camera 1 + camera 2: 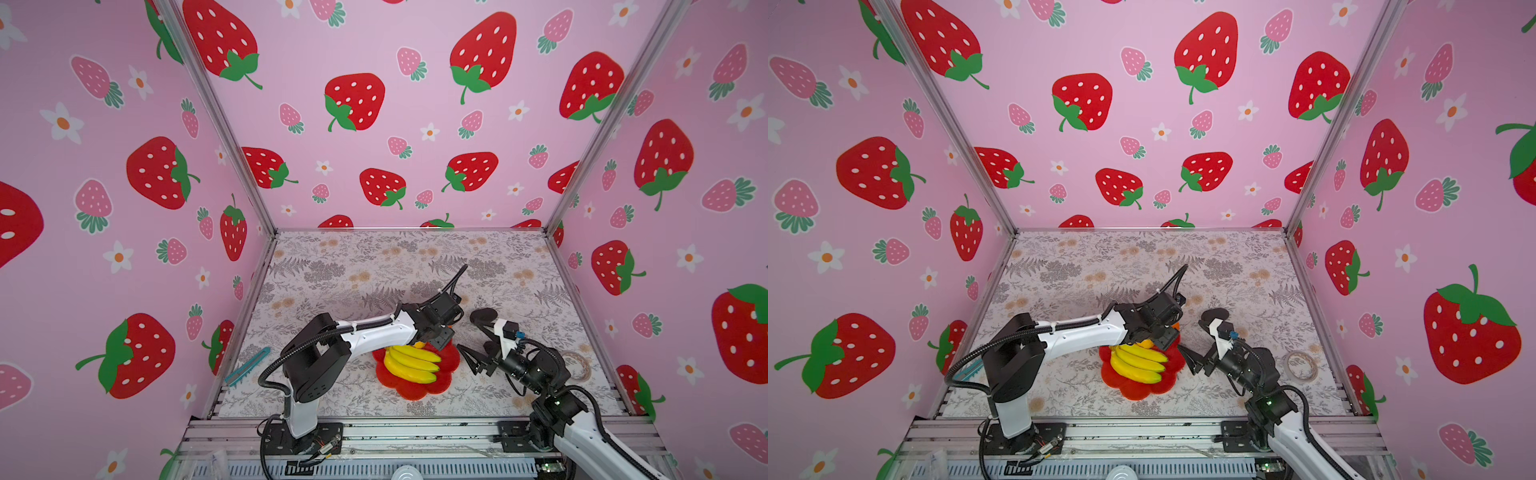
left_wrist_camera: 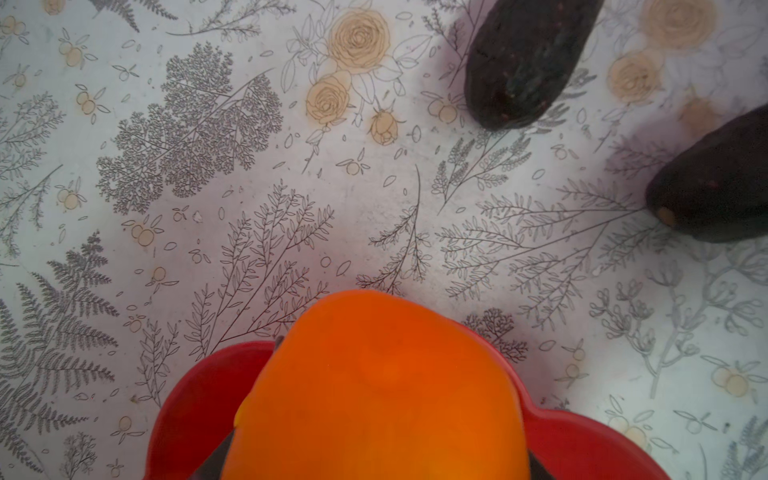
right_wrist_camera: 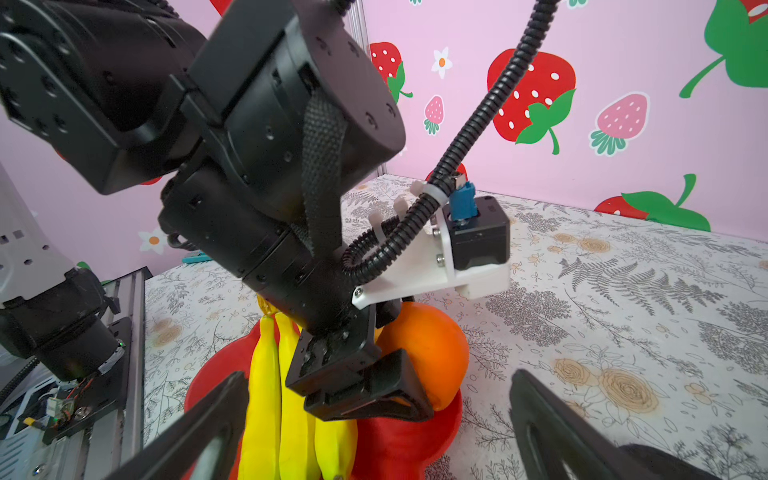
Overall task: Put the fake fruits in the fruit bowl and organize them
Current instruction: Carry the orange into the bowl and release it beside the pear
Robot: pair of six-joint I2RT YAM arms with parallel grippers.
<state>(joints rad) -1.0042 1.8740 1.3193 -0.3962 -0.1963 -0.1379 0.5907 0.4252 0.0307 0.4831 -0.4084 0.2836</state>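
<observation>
The red flower-shaped fruit bowl (image 1: 419, 390) (image 1: 1142, 390) (image 3: 399, 440) sits at the table's near middle with the yellow banana bunch (image 1: 411, 363) (image 1: 1138, 361) (image 3: 266, 395) lying in it. My left gripper (image 1: 440, 338) (image 2: 378, 465) is shut on an orange pear (image 2: 374, 395) (image 3: 428, 349) with a yellow patch, low over the bowl's far right lobe (image 2: 187, 407); whether the two touch I cannot tell. Two dark avocados (image 2: 523, 62) (image 2: 715, 178) lie on the table beyond; one avocado (image 1: 484, 316) (image 1: 1214, 314) shows in both top views. My right gripper (image 1: 464, 355) (image 1: 1185, 359) (image 3: 378, 374) is open and empty, just right of the bowl.
A clear tape roll (image 1: 579, 365) (image 1: 1301, 365) lies near the right wall. A teal tool (image 1: 247, 365) rests by the left wall. Pink strawberry-print walls close three sides, and a metal rail (image 1: 415, 432) runs along the front edge.
</observation>
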